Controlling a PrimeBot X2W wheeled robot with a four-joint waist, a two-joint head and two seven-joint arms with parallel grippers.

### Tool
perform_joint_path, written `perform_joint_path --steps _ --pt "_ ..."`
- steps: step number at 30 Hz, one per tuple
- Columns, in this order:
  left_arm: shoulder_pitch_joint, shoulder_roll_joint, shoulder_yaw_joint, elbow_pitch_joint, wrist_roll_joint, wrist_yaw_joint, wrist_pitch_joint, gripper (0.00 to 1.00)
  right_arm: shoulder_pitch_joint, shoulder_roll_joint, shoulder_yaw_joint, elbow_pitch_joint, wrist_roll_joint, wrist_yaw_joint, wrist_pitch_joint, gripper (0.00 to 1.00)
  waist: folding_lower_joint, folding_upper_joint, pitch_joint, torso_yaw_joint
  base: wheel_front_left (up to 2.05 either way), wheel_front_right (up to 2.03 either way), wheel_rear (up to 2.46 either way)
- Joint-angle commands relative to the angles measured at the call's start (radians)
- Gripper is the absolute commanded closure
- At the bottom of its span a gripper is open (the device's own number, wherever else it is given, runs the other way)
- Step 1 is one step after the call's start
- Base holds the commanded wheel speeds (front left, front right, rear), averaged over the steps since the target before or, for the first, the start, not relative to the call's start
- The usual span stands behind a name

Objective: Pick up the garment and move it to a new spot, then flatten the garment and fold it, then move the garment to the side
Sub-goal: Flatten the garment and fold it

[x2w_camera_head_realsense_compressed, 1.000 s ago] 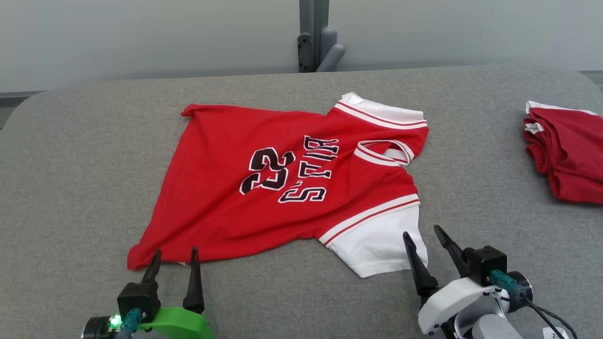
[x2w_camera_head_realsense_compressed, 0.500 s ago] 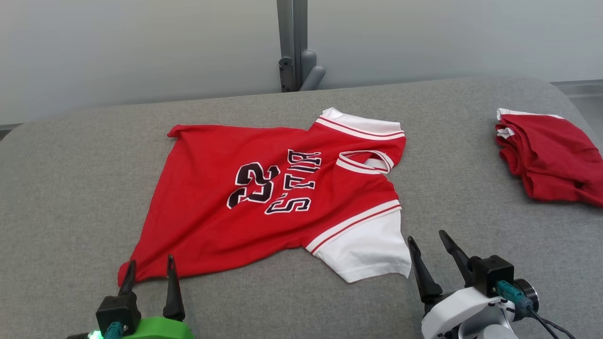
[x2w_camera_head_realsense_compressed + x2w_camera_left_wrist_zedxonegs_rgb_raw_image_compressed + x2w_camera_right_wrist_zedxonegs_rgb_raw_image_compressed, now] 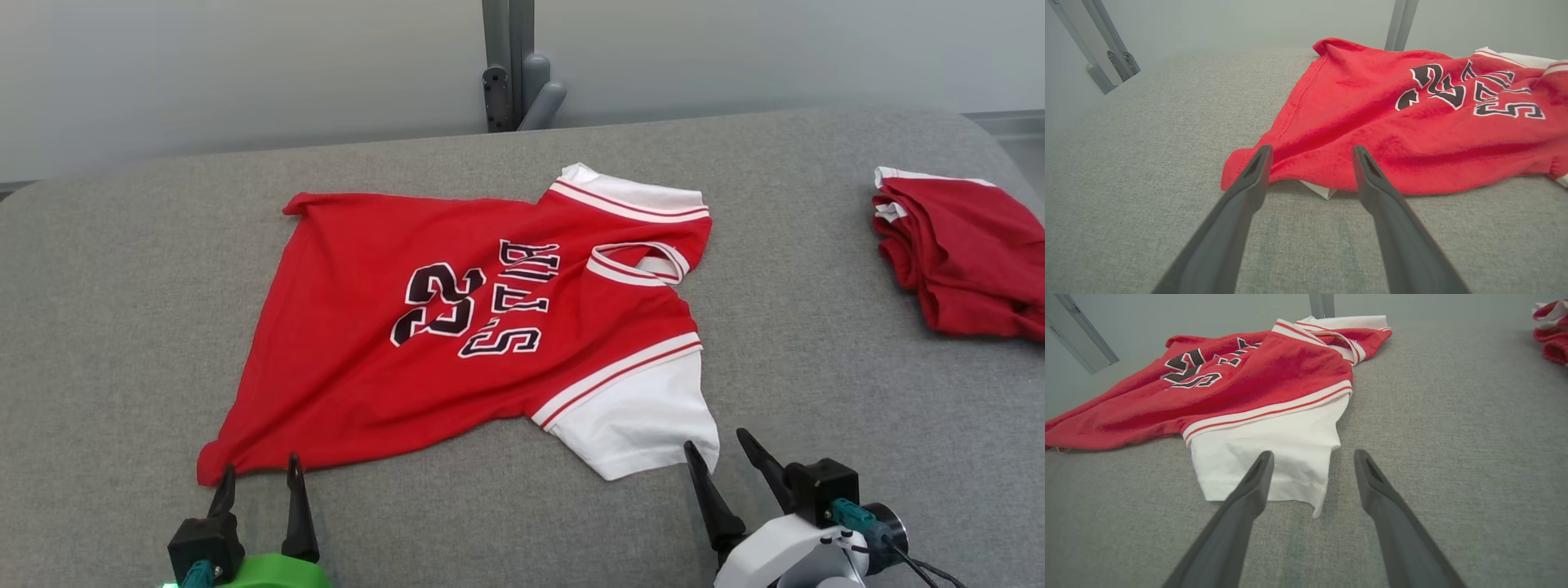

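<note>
A red garment [image 3: 457, 327] with white sleeves and black "23" lettering lies spread and slightly rumpled on the grey padded table [image 3: 122, 310]. My left gripper [image 3: 259, 472] stands open just short of the garment's near-left hem corner [image 3: 1249, 163], its fingers [image 3: 1257, 171] empty. My right gripper [image 3: 718, 445] is open beside the near white sleeve [image 3: 1274, 457], whose edge lies between the fingertips in the right wrist view without being gripped.
A second red garment [image 3: 955, 253], folded, rests at the table's far right edge. A grey post with a bracket [image 3: 510, 73] rises behind the table against the pale wall.
The head camera has shifted, so the whole scene sits differently. Both grippers show lower in the view and stay open; the garment lies as it did.
</note>
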Motion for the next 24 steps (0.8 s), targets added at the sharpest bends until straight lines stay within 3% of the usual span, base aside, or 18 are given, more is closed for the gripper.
perform_joint_path --steps 1,11,12,13,14,24 --pt "-0.022 0.003 0.006 0.006 -0.004 0.006 -0.003 0.00 -0.018 -0.003 0.003 0.011 0.008 -0.001 -0.003 0.00 0.0000 0.0094 0.022 0.006 0.00 0.00 0.00" --pt "-0.046 0.003 0.015 0.034 -0.009 0.004 -0.003 0.00 -0.064 -0.002 0.025 0.081 0.065 -0.001 -0.003 0.00 0.0000 0.0094 0.058 0.024 0.00 0.00 0.00" --pt "-0.050 0.003 0.019 0.035 -0.004 -0.001 -0.003 0.00 -0.069 -0.002 0.033 0.077 0.072 -0.001 -0.003 0.35 0.0000 0.0094 0.062 0.026 0.00 0.00 0.00" --pt "-0.053 0.003 0.019 0.035 0.009 0.001 -0.003 0.00 -0.072 -0.002 0.038 0.075 0.076 -0.001 -0.003 0.87 0.0000 0.0094 0.064 0.026 0.00 0.00 0.00" --pt "-0.055 0.003 0.021 0.034 0.007 0.001 -0.003 0.00 -0.075 -0.002 0.042 0.069 0.083 -0.001 -0.003 1.00 0.0000 0.0094 0.067 0.026 0.00 0.00 0.00" --pt "-0.091 0.003 0.098 0.049 -0.005 -0.001 -0.003 0.00 -0.049 -0.029 -0.020 -0.013 0.099 -0.001 -0.003 1.00 0.0000 0.0094 0.105 0.000 0.00 0.00 0.00"
